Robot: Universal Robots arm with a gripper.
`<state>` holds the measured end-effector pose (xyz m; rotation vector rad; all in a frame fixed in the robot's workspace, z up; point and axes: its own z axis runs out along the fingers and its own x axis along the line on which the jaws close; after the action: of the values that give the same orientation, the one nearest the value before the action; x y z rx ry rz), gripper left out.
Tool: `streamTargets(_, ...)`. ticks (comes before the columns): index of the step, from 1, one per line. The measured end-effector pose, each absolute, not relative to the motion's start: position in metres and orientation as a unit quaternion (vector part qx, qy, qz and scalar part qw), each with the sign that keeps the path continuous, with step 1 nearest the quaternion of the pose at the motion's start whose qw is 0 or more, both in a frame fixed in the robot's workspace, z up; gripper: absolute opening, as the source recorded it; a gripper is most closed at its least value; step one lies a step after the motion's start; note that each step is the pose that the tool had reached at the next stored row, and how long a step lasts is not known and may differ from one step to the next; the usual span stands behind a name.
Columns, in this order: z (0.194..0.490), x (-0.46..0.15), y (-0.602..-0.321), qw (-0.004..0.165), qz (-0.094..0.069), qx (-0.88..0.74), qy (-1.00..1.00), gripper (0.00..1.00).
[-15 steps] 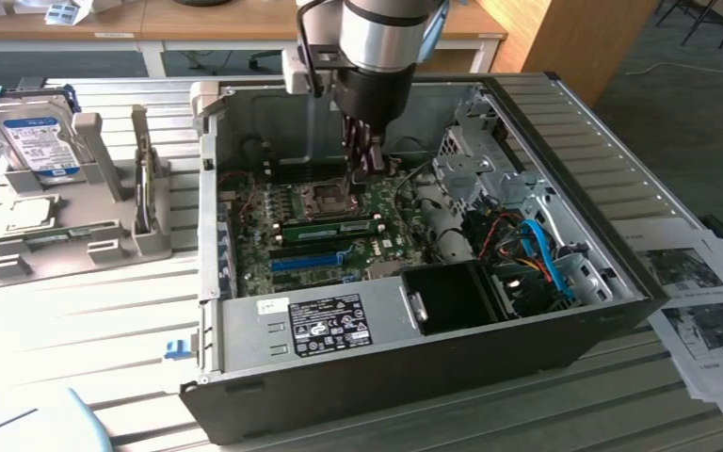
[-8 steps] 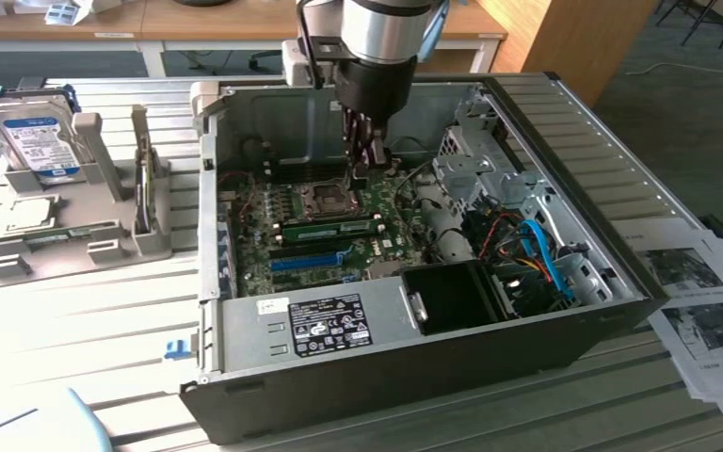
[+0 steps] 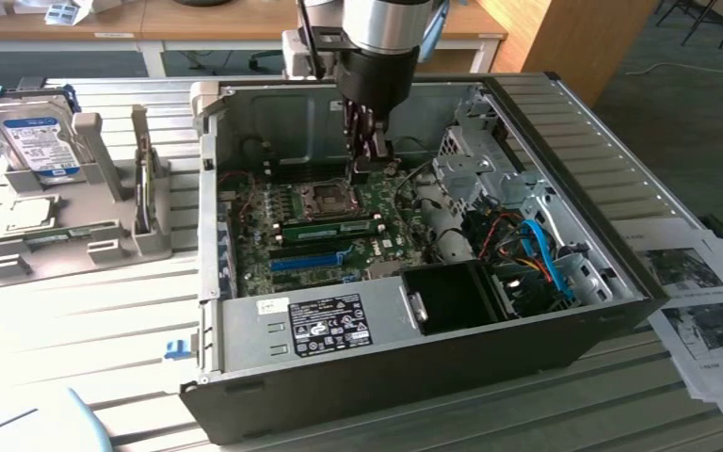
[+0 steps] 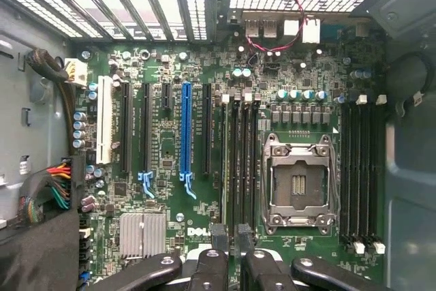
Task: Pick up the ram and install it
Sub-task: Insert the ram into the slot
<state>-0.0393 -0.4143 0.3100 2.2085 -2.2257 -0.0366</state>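
Open computer case lying on the bench, as seen from across the room. The gripper hangs inside the case, close above the processor socket. Its fingers stand part-way apart with a bare gap between them, clamped on nothing. The ram sits in a slot just beside the socket, between the socket and the blue slot. Whether its end clips have snapped home cannot be told. Likely hazards: a ram only half seated could tilt or spring out of the slot. A push landing off-centre could flex the board. A sideways drift could bring the fingers against the socket's metal frame or the neighbouring slots. Legible writing: "DELL" in white on the board, beside the fingers on the blue-slot side of the socket. The blue label on the hard drive, the black-and-white sticker and the printed sheets, all well apart from the socket, are too small to read.
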Motion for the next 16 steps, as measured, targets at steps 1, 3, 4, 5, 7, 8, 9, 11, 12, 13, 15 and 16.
streamTargets(1,0.311,-0.039,-0.414,0.003,-0.012,0.704,-0.71,0.18)
streamTargets(3,0.314,-0.039,-0.414,0.003,-0.012,0.704,-0.71,0.18)
streamTargets(4,0.315,-0.039,-0.414,0.003,-0.012,0.704,-0.71,0.18)
streamTargets(5,0.317,-0.039,-0.414,0.003,-0.012,0.704,-0.71,0.18)
streamTargets(7,0.319,-0.039,-0.414,0.003,-0.012,0.704,-0.71,0.18)
streamTargets(8,0.32,-0.039,-0.414,0.003,-0.012,0.704,-0.71,0.18)
streamTargets(9,0.322,-0.039,-0.414,0.003,-0.012,0.704,-0.71,0.18)
streamTargets(11,0.323,-0.039,-0.414,0.003,-0.012,0.704,-0.71,0.18)
streamTargets(12,0.324,-0.039,-0.414,0.003,-0.012,0.704,-0.71,0.18)
streamTargets(13,0.326,-0.039,-0.414,0.003,-0.012,0.704,-0.71,0.18)
streamTargets(15,0.328,-0.039,-0.414,0.003,-0.012,0.704,-0.71,0.18)
streamTargets(16,0.329,-0.039,-0.414,0.003,-0.012,0.704,-0.71,0.18)
